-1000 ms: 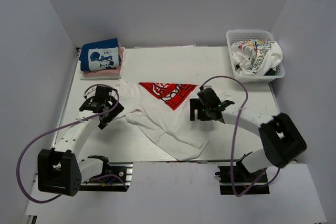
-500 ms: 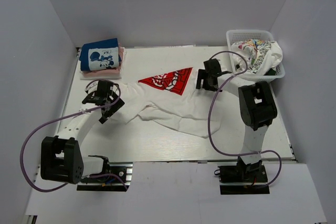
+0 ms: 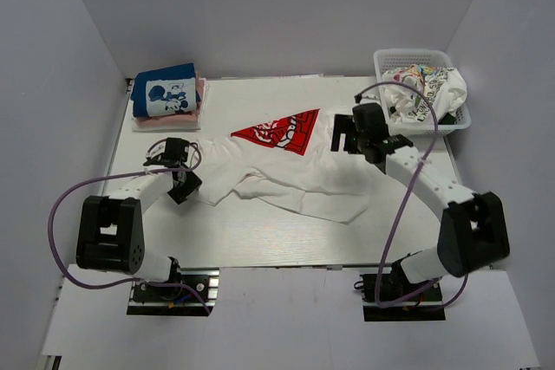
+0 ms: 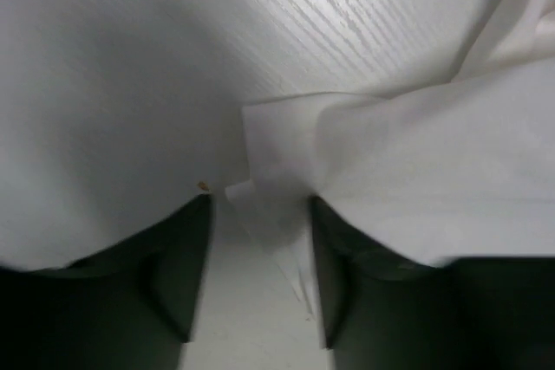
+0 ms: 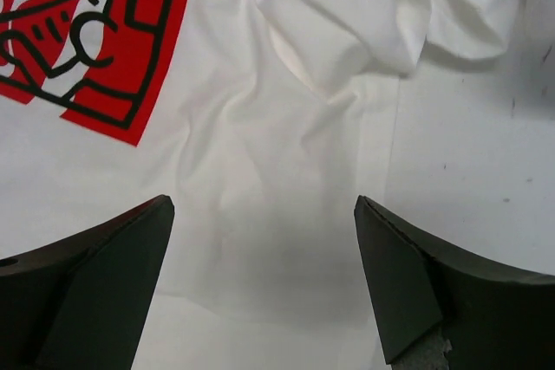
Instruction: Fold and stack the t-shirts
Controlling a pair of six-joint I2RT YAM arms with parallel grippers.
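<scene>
white t-shirt (image 3: 286, 184) soft, limp, light; grab corner (image 4: 269, 205) btwn left pincer (image 4: 260, 275) tips, can't tell if pinching; right pincer (image 5: 264, 275) spread over cloth.

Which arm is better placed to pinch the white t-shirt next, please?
The left arm, likely: its jaws straddle a corner of the white t-shirt, while the right arm's jaws hover open above flat cloth.

pink shirt (image 3: 201, 97) mostly hidden under blue shirt (image 3: 165, 93); left wrist view blurred.
</scene>
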